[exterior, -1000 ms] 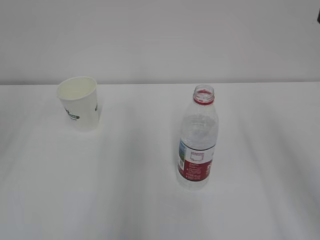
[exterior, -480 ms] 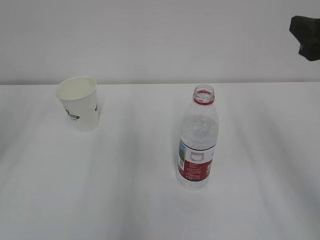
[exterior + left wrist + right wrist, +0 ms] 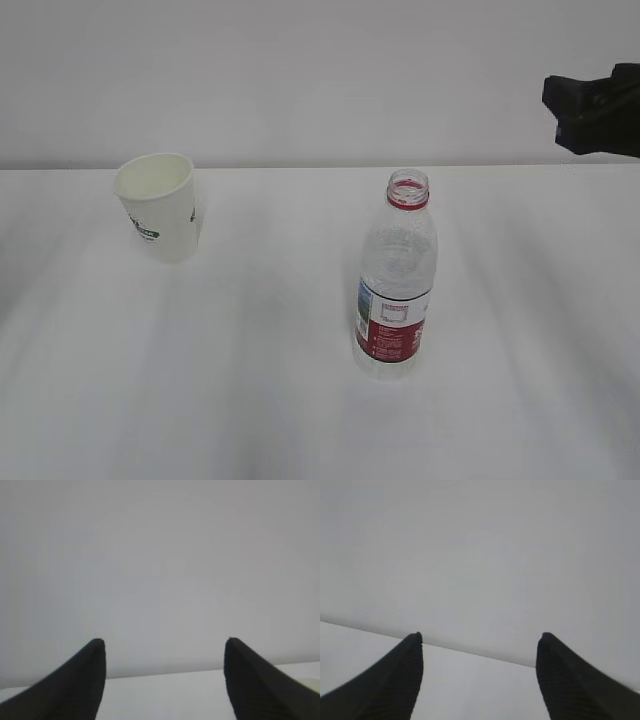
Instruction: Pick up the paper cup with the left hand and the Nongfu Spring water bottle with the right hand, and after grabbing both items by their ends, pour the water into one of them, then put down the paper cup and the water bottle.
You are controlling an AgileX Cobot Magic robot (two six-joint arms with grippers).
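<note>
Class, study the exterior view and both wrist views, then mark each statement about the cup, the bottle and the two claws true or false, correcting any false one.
1. The small white tapered paper cup stands upright on the white table. True.
2. The clear plastic bottle with the red-and-white label has a cap screwed on. False: its mouth is open, only a red neck ring shows.
3. The right claw grips the bottle. False: its jaws stand apart with nothing between them.
4. The left claw is open and empty. True.
5. The cup touches the bottle. False: they stand well apart.
</note>
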